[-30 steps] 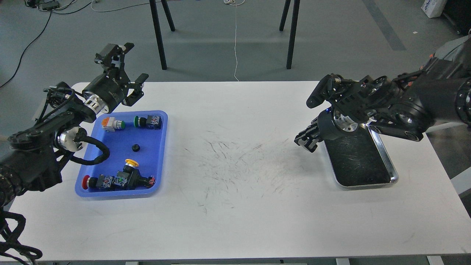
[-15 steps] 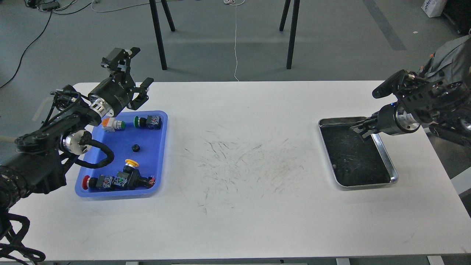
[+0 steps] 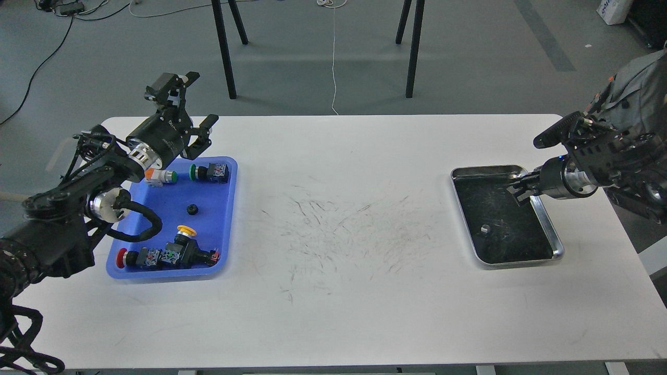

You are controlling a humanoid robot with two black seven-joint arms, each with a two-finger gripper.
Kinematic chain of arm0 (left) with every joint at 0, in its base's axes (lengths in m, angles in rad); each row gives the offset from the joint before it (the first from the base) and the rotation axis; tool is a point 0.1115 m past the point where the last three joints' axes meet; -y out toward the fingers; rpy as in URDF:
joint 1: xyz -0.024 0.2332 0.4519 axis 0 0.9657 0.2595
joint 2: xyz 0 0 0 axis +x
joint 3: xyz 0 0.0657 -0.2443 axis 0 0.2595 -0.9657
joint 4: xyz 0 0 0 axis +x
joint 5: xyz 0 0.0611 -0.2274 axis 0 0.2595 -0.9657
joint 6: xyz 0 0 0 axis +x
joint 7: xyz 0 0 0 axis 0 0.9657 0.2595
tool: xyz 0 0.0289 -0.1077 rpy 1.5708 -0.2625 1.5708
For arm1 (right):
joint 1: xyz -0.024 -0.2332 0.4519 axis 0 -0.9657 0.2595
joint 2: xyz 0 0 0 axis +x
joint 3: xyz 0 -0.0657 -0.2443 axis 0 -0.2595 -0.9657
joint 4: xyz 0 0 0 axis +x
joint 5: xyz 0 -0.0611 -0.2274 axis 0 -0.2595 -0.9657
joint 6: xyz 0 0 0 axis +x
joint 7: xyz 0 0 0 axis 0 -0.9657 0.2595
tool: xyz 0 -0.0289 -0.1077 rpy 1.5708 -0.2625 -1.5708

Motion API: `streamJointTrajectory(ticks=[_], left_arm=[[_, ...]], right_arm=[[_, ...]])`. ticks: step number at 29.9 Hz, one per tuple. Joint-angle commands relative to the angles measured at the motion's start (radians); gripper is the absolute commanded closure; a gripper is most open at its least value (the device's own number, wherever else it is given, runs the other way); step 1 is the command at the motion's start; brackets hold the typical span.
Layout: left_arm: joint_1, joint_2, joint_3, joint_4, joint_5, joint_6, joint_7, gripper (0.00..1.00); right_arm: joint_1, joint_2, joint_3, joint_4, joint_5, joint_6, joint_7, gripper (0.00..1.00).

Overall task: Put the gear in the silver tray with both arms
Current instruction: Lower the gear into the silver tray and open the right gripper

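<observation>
The silver tray (image 3: 546,225) lies on the right side of the white table. A small grey gear (image 3: 485,228) rests on its dark bottom, left of centre. My right gripper (image 3: 517,188) hovers over the tray's far right part, above and to the right of the gear, with its fingers slightly apart and nothing between them. My left gripper (image 3: 202,97) is open and empty, raised above the far edge of the blue tray (image 3: 224,219). A small black gear (image 3: 192,209) lies in the middle of the blue tray.
The blue tray also holds several push-button switches with green, yellow and red caps (image 3: 167,255). The table's middle (image 3: 338,224) is scuffed. Black stand legs (image 3: 224,52) stand on the floor behind the table.
My right arm has drawn back to the right, from left of the silver tray to over its far right part. The small grey gear now lies in the tray. My left gripper shifted slightly right.
</observation>
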State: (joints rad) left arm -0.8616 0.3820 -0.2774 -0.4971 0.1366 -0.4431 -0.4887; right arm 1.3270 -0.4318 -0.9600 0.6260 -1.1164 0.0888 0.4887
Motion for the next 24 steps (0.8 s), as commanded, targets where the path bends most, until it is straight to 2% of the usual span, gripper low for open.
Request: streamJointTrajectory(ticks=[1, 12, 14, 17, 20, 23, 24], left_arm=[[0.001, 0.0, -0.002, 0.0, 0.0, -0.002, 0.0, 0.0], [0.001, 0.002, -0.003, 0.0, 0.0, -0.005, 0.0, 0.0], [0.003, 0.002, -0.003, 0.0, 0.0, -0.005, 0.0, 0.0], [0.003, 0.003, -0.003, 0.0, 0.0, -0.005, 0.0, 0.0], [0.003, 0.003, -0.003, 0.0, 0.0, -0.005, 0.0, 0.0], [0.003, 0.003, -0.003, 0.0, 0.0, -0.003, 0.0, 0.0], [0.003, 0.003, -0.003, -0.001, 0.0, -0.003, 0.0, 0.0]], right_arm=[[-0.023, 0.002, 0.029, -0.015, 0.0, 0.0, 0.0, 0.96], [-0.026, 0.015, 0.073, -0.015, 0.0, 0.0, 0.0, 0.91], [-0.029, 0.016, 0.073, -0.015, -0.002, 0.0, 0.0, 0.85], [-0.032, 0.016, 0.075, -0.008, 0.0, -0.001, 0.0, 0.64], [-0.034, 0.015, 0.076, -0.014, 0.0, -0.004, 0.0, 0.6], [-0.031, 0.015, 0.098, -0.014, 0.0, -0.007, 0.0, 0.44], [-0.034, 0.015, 0.116, -0.012, 0.0, -0.006, 0.0, 0.42]])
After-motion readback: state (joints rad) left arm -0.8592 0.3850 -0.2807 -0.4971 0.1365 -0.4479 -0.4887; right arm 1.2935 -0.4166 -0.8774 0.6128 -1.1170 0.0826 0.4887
